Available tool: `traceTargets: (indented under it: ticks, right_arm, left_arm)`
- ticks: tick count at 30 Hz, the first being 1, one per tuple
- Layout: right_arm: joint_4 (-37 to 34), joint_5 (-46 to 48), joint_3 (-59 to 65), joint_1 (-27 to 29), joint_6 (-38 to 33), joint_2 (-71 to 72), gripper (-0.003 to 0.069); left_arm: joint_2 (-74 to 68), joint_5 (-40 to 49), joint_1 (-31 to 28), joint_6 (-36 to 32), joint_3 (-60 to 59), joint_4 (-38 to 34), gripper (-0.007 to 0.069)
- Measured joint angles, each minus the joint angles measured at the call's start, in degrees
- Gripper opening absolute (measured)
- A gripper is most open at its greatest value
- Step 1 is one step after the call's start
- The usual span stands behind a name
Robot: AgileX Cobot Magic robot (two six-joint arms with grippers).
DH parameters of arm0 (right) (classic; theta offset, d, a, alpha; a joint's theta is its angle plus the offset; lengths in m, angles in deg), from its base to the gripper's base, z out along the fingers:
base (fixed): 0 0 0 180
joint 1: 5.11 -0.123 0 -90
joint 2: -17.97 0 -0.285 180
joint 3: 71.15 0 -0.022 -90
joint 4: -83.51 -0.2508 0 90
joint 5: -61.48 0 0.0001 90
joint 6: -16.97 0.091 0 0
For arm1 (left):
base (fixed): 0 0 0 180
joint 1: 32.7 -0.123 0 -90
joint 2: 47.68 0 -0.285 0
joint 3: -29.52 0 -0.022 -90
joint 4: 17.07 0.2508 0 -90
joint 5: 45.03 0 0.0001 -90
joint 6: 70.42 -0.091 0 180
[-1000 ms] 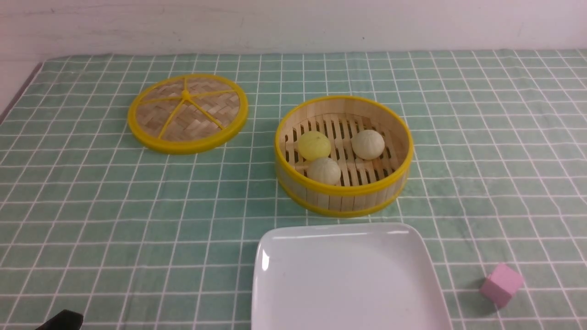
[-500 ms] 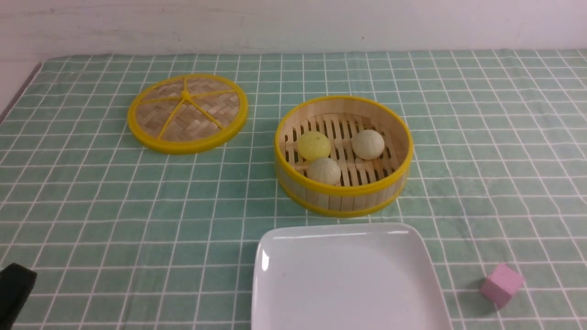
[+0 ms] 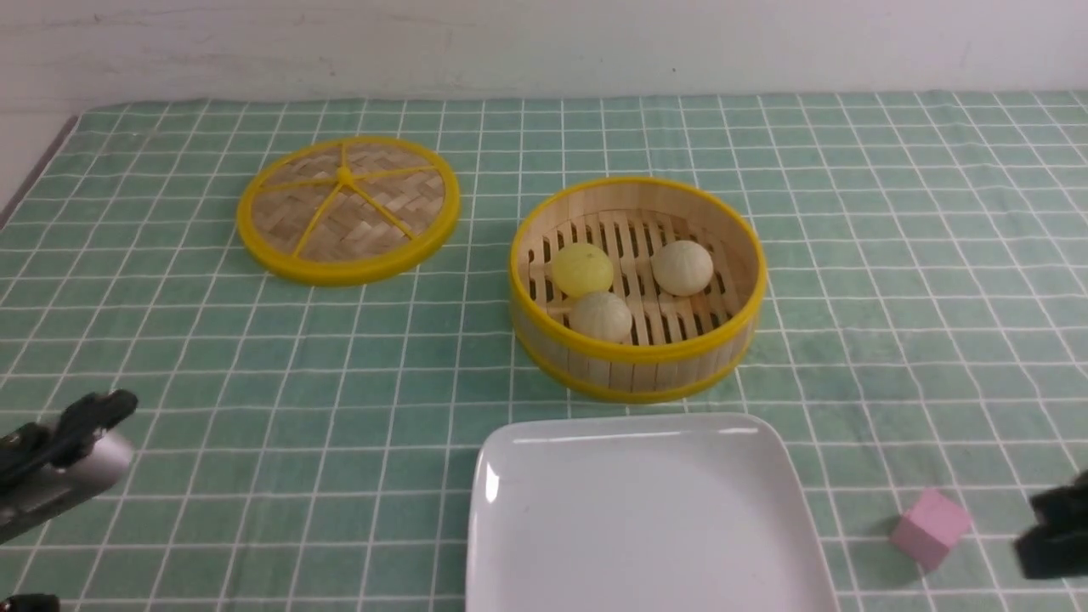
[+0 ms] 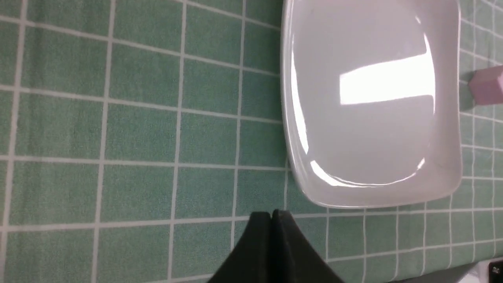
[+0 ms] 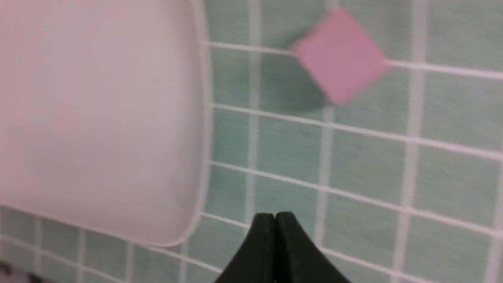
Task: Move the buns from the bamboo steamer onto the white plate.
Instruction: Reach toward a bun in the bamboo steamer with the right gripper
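Three buns lie in the bamboo steamer (image 3: 637,370) at mid-table: a pale yellow bun (image 3: 583,269), a cream bun (image 3: 600,316) in front of it and another cream bun (image 3: 682,267) to the right. The white plate (image 3: 646,518) sits in front of the steamer with nothing on it; its rim also shows in the left wrist view (image 4: 369,196) and the right wrist view (image 5: 196,157). My left gripper (image 3: 115,404) is shut and empty at the near left, its black tips (image 4: 272,214) pressed together. My right gripper (image 3: 1054,527) is shut and empty at the near right edge (image 5: 274,215).
The steamer's flat woven lid (image 3: 347,208) lies at the back left. A pink cube (image 3: 928,527) stands right of the plate, close to the right gripper, and shows in the wrist views (image 5: 340,57) (image 4: 487,84). A green checked cloth covers the table.
Both grippers have shut. The left arm has risen into view at the near left, and the right gripper has come into view at the near right edge. Buns and plate have not moved.
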Motion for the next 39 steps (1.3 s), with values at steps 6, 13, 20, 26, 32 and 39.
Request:
traceTargets:
  ticks: [6,13,20,26,32,39]
  right_arm:
    - [-4.07,-0.42,-12.97,-8.29,-5.78,-14.3,0.0011]
    - [9.53,-4.17,-31.68,-15.23,0.26,-29.13,0.009]
    - [19.87,-10.63,-48.31,-16.63,7.54,-42.89,0.026]
    - [21.91,-18.24,-55.11,-16.63,10.55,-51.24,0.0308]
    - [22.16,-20.27,-55.45,-16.63,10.77,-57.02,0.0253]
    - [21.9,-18.76,-55.95,-16.63,12.0,-54.88,0.0016]
  left_arm:
    - [-3.14,-2.93,0.0,-0.35,0.06,-0.06,0.0006]
    - [-3.22,-5.22,0.0,-0.35,0.06,-0.06,0.0014]
    - [-3.22,-6.15,0.0,-0.35,0.06,-0.06,0.0027]
    - [-3.22,-6.17,0.0,-0.35,0.06,-0.06,0.0035]
    - [-3.22,-6.27,0.0,-0.35,0.06,-0.06,0.0042]
    - [-3.22,-6.46,0.0,-0.35,0.06,-0.06,0.0048]
